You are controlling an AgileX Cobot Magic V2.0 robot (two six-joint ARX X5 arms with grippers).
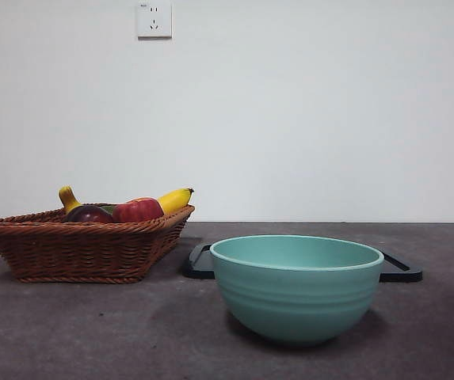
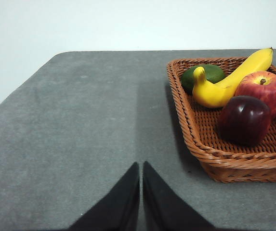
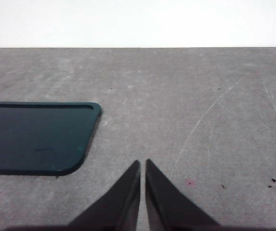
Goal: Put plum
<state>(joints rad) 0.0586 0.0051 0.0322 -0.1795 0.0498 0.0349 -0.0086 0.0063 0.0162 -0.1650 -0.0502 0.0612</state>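
Front view: brown woven wicker basket [image 1: 84,249] holding the dark maroon glossy plum [image 1: 89,214], a brighter red apple [image 1: 138,210] and a curved yellow banana [image 1: 175,199]; pale teal ceramic bowl [image 1: 296,286] in front of a flat black tray [image 1: 401,269]. Neither of my arms shows.

Left wrist view: my left gripper [image 2: 141,166], jaws pressed together, empty, over bare grey table [image 2: 80,125] beside the basket. Plum lies at the basket's near corner, touching the apple; a green fruit [image 2: 210,74] lies behind the banana.

Right wrist view: my right gripper [image 3: 142,163], jaws together, empty, near the tray's corner.

Risk: glossy round skin may slip; closing jaws could nudge the apple.
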